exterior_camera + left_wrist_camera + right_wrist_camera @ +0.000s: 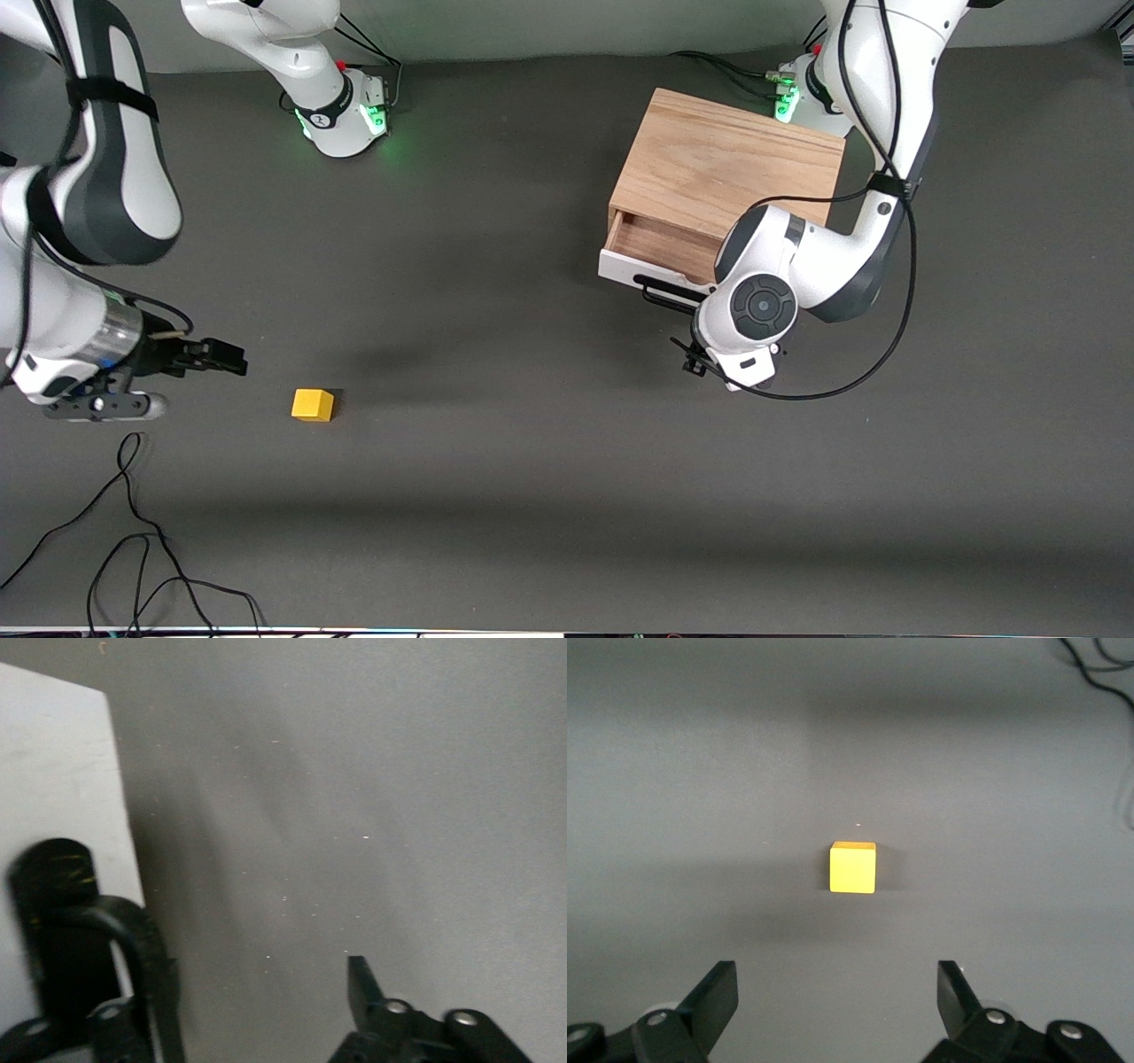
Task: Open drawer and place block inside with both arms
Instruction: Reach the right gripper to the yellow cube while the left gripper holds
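Drawer (660, 252) partly pulled out of light-oak box (726, 164) at the left arm's end of the tabletop (532, 496): white flat front, brown wood interior, black bar handle (664, 297). Left tool (700, 354) sits at the handle, fingers spread, one finger (363, 988) off the bar, nothing gripped. Yellow block (313, 405), small matte cube, lies well apart from the drawer toward the right arm's end, nearer the front camera. Right tool (213, 354) high above the tabletop, short of block, released, fingers (718, 992) wide. Loose black cables (133, 549) nearer the camera than the block.
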